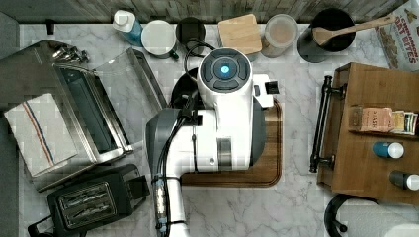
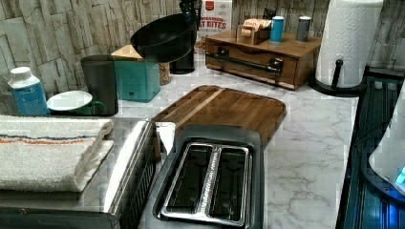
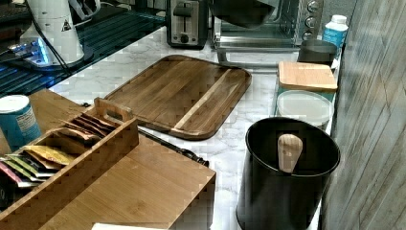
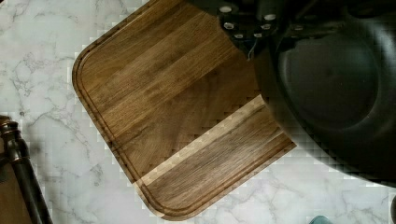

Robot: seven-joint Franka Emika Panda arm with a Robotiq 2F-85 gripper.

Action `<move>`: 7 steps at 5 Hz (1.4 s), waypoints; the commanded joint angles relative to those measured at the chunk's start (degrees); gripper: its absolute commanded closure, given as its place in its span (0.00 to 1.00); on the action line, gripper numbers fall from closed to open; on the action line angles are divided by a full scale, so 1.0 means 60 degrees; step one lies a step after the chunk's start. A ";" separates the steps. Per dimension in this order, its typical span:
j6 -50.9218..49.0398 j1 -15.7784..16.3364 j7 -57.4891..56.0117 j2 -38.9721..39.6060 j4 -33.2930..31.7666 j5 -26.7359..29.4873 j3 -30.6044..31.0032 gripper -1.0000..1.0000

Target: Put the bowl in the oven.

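Bowl (image 2: 165,38), small, round and black, is carried tilted in the air above the brown wooden cutting board (image 2: 224,109); the boxy stainless-steel oven (image 1: 86,116), door dropped open, lies beyond the board's edge. Whether the jaws pinch its rim cannot be told.

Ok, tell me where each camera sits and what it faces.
Top view: overhead, facing straight down; white arm shows.
Left view: raised behind the toaster, facing across the cutting board; arm base shows.
Right view: opposite end, facing the oven; arm base shows.
Wrist view: facing down at the bowl.
Left and right views share the cutting board.
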 commanded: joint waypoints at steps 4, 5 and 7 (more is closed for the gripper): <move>0.2406 0.0182 -0.6552 0.1272 0.0916 0.0741 0.0583 1.00; 0.2533 0.0362 -0.8110 0.1534 0.1273 0.1003 0.0880 1.00; 0.3755 0.0461 -0.8577 0.1591 0.1296 0.1905 0.1365 1.00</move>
